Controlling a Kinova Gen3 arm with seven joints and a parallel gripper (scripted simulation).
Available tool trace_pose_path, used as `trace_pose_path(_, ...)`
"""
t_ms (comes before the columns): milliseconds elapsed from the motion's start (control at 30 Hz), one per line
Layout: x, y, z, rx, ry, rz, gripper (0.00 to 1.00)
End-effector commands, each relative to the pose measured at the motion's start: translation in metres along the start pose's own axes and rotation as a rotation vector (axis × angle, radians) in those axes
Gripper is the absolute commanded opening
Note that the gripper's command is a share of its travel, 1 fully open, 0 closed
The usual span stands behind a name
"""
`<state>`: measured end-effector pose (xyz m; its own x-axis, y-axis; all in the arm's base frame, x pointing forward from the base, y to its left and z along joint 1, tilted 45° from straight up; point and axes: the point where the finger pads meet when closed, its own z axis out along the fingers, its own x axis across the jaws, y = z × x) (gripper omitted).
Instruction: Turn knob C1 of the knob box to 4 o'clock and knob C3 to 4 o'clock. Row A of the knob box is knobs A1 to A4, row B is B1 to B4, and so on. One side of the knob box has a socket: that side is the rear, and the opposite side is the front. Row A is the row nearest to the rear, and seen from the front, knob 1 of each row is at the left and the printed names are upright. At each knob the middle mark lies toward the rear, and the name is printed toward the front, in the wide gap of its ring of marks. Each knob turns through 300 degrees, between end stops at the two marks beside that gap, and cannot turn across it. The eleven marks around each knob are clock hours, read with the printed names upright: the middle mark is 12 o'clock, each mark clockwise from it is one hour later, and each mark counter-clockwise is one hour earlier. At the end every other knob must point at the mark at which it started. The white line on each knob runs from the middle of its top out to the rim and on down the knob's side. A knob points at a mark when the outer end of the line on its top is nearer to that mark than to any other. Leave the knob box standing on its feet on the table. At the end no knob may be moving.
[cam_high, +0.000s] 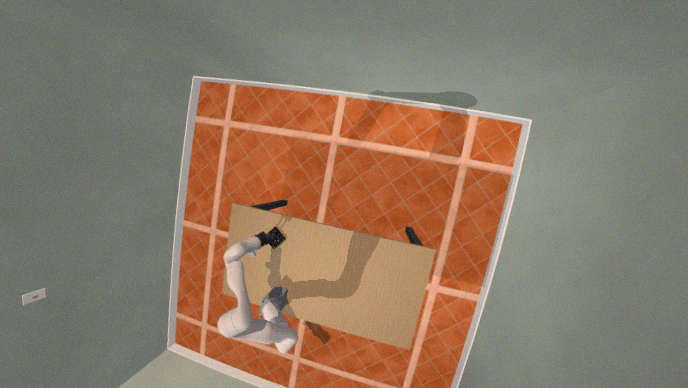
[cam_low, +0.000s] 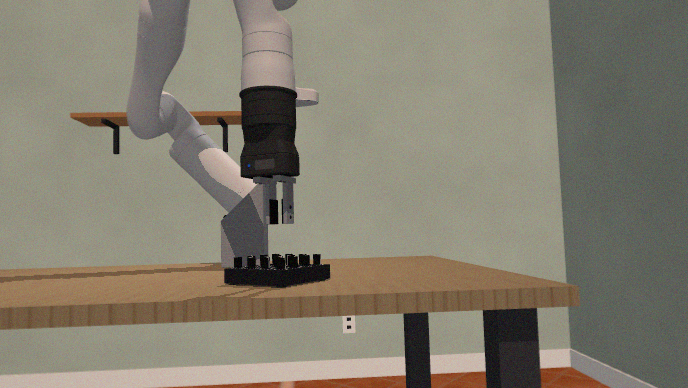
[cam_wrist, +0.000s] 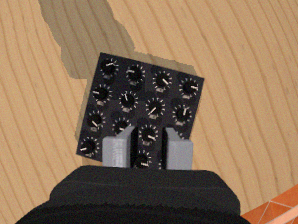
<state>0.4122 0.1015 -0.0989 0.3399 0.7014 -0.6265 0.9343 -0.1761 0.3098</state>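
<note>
The black knob box (cam_high: 276, 237) (cam_low: 252, 277) (cam_wrist: 145, 90) stands flat on the table. In the wrist view its printed names lie below the knobs, so its front faces the bottom. Knob C1 (cam_wrist: 95, 120) is at the left; its line points lower right, at about 4 o'clock. Knob C3 (cam_wrist: 148, 134) shows between the fingers in that view; its line points right and slightly down, between about 3 and 4 o'clock. My gripper (cam_low: 280, 220) (cam_wrist: 149, 141) is partly open, empty and clearly above the knobs. The fingers hide C4 and D2; D4 is mostly hidden.
Other knobs, such as B3 (cam_wrist: 155, 108) and D3 (cam_wrist: 142, 161), stand close around C3. The box is near one long edge of the wooden table (cam_high: 380, 285) (cam_low: 450, 280). The arm's base stands behind the box in the exterior view.
</note>
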Motion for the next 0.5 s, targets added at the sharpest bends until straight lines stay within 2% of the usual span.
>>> trace_pose_path(0,-0.001,0.002,0.004,-0.002,-0.001,-0.009,0.46)
trace_pose_path(467,-0.001,0.002,0.020,-0.002,-0.001,-0.009,0.46)
